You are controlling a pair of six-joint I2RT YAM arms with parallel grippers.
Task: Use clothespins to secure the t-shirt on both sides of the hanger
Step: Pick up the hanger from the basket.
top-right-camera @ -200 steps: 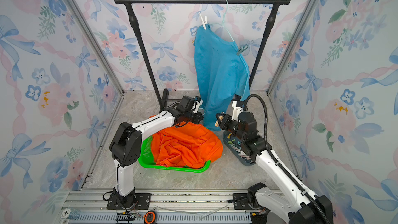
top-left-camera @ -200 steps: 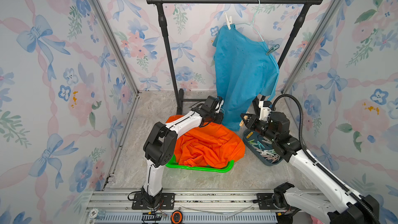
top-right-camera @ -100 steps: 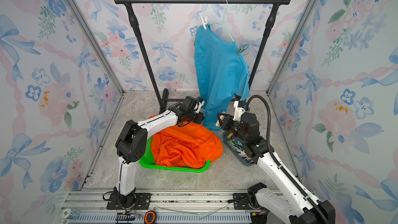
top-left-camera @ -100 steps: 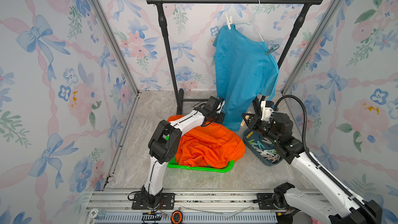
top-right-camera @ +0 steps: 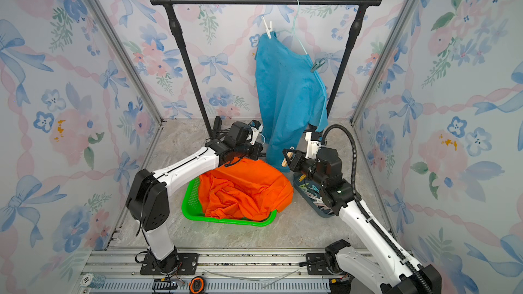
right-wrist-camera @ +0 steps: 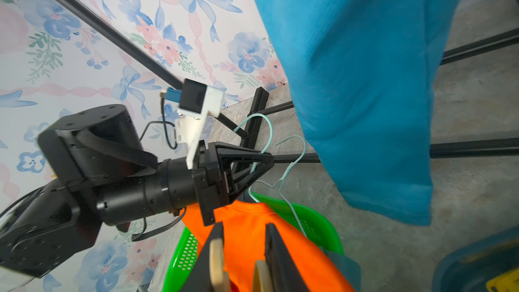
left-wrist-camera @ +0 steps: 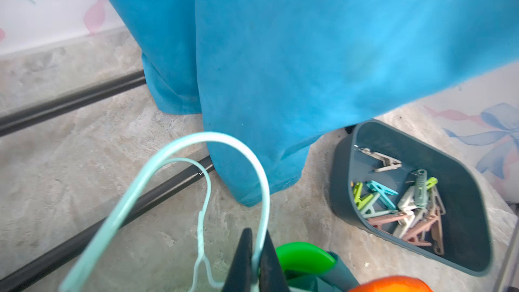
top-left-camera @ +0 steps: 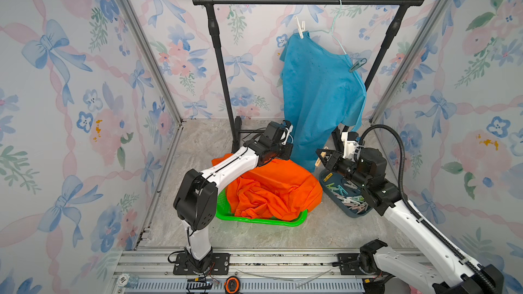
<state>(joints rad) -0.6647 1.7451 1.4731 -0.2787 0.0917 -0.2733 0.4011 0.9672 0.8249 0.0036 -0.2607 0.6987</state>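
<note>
Flanking the lower hem of the hanging blue t-shirt (top-left-camera: 319, 94).
My left gripper (left-wrist-camera: 256, 234) is clenched on a mint hanger (left-wrist-camera: 264, 181) at the green basket (left-wrist-camera: 306, 257) rim; bare floor (left-wrist-camera: 84, 150) lies beyond. My right gripper (right-wrist-camera: 244, 226) grasps a cream clothespin (right-wrist-camera: 216, 257); other clothespins (left-wrist-camera: 404, 209) lie in the dark bin (left-wrist-camera: 474, 220).

- My left arm (top-left-camera: 226, 168): white link shells, black joint housings;
- my right arm (top-left-camera: 418, 222): the same, with black ribbed hose (top-left-camera: 400, 151);
- my left gripper (right-wrist-camera: 269, 161): black triangular fingers (right-wrist-camera: 238, 158);
- white wrist-camera bracket (top-left-camera: 349, 144).
</note>
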